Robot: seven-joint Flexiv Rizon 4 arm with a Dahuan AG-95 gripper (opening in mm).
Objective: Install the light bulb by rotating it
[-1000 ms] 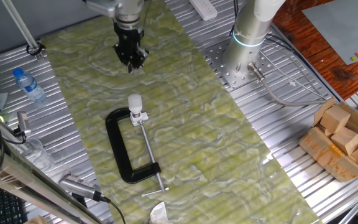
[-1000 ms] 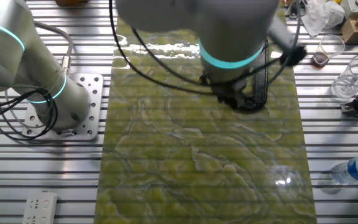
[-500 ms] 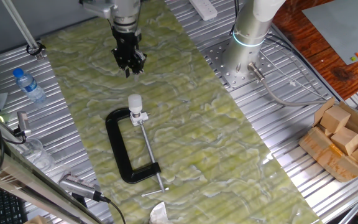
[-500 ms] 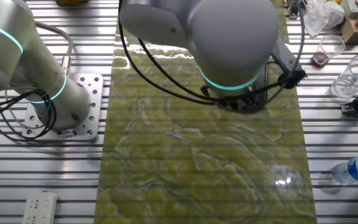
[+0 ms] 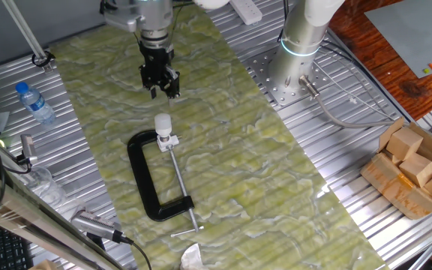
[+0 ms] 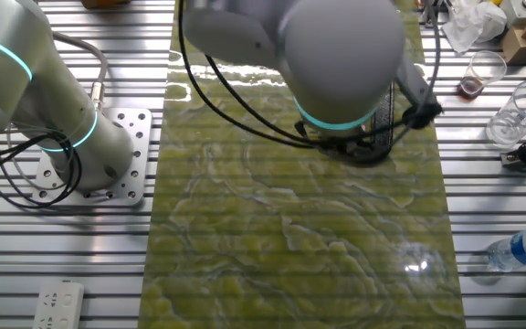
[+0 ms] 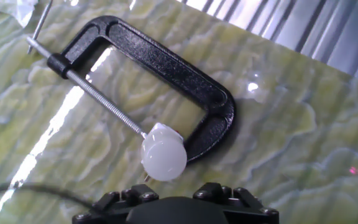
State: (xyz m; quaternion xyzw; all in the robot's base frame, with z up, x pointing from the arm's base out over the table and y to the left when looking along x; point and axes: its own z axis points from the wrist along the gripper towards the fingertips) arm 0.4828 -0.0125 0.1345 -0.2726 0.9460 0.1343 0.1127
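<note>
Gripper (image 5: 160,81) of the arm hangs above the green marbled mat (image 5: 231,172), apart from the small white rounded light bulb (image 5: 162,123); its fingers are spread about halfway. Bulb stands upright in a white socket fitting (image 5: 169,139) held in the black metal C-clamp (image 5: 150,180).

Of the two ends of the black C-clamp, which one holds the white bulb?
The end nearer the gripper: there the light bulb stands above the C-clamp; the other end carries only the screw's crossbar.

Open mat lies between pincer (image 5: 160,84) and light bulb (image 5: 163,122); only the black C-clamp (image 5: 150,180) crowds its base.
</note>
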